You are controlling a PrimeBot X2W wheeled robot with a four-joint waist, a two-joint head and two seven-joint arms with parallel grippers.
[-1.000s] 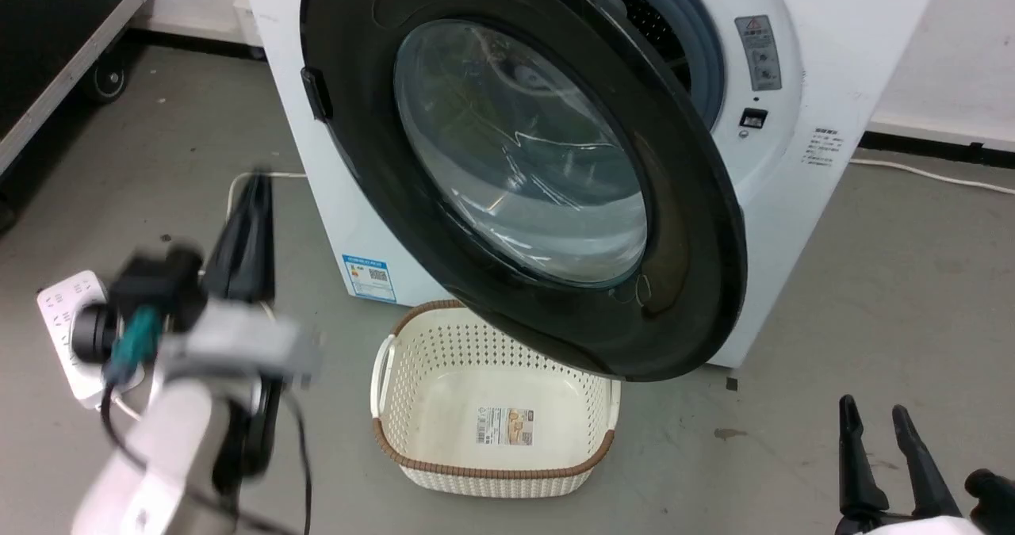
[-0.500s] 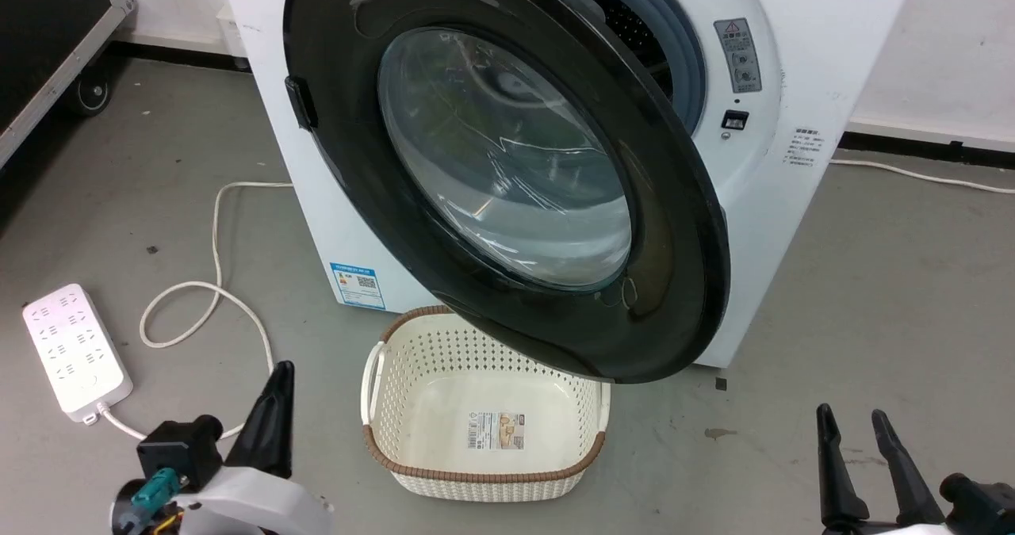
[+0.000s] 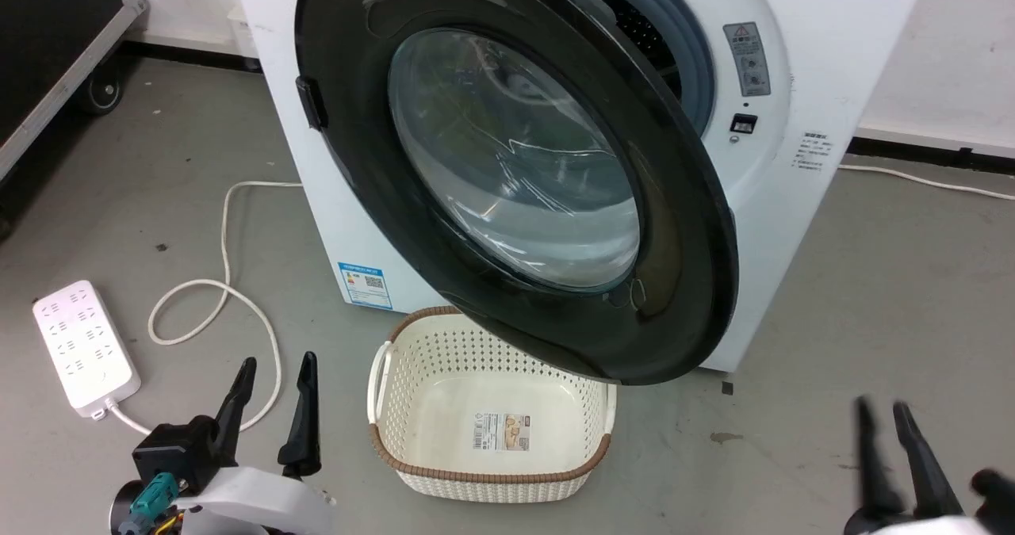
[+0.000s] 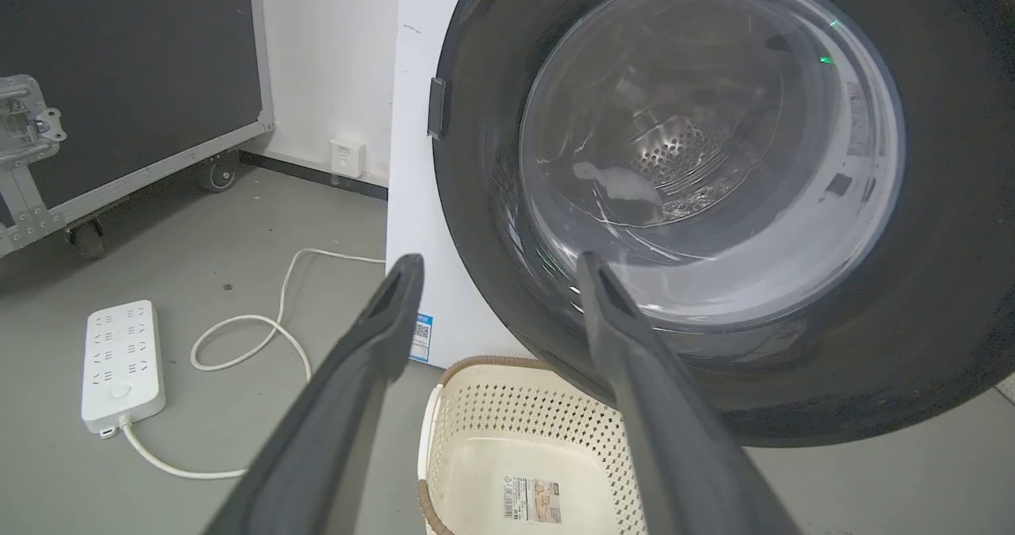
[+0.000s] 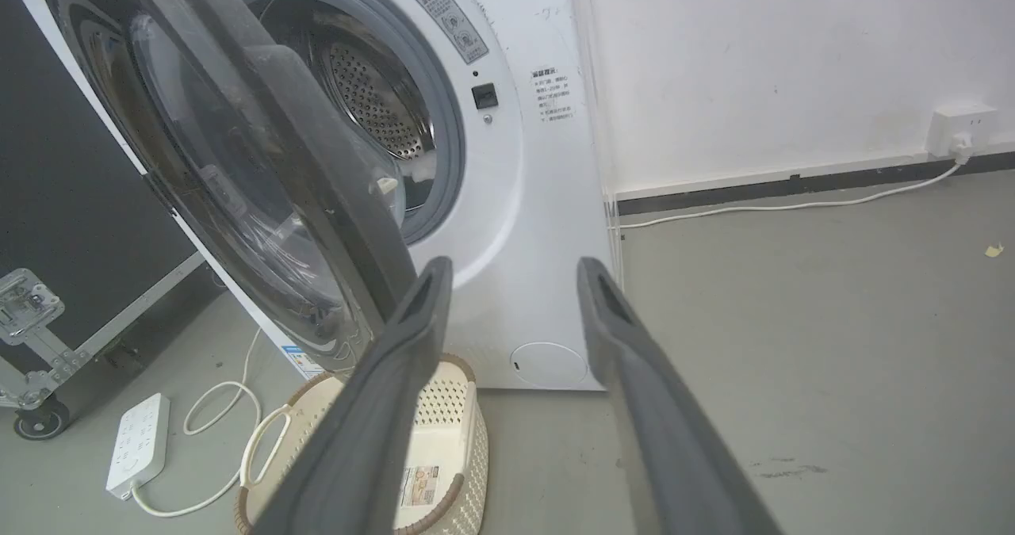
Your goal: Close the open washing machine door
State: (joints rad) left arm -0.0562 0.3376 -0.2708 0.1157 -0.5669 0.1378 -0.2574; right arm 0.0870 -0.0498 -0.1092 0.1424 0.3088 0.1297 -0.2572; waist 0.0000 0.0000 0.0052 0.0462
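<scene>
- Washing machine door [image 3: 515, 162] stands swung out from the white washing machine [image 3: 793, 226], ahead of and above both grippers. The grey-ringed drum opening is uncovered past its right edge.
- Left arm sits low, its pale wrist at the bottom of the head view. The left gripper [image 3: 279, 361] points forward at the machine's lower left corner.
- Its two dark fingers [image 4: 373, 337] are spread wide with nothing between them and nothing touching them. In its wrist view the door's glass window lies straight ahead, past the right fingertip.
- Right arm is also low, and the right gripper [image 3: 880, 404] is blurred in the head view. In its wrist view the two fingers are parted and empty, with the door's edge ahead to the left and the machine's white front between the tips.
- One cream basket [image 3: 492, 475] sits on the grey floor [image 3: 872, 281] just right of the left gripper, partly under the door.
- One white power strip [image 3: 83, 349] lies to that gripper's left, and its cable [image 3: 224, 226] loops ahead of it.
- Count: one door, one machine, one basket, one power strip, two grippers.
</scene>
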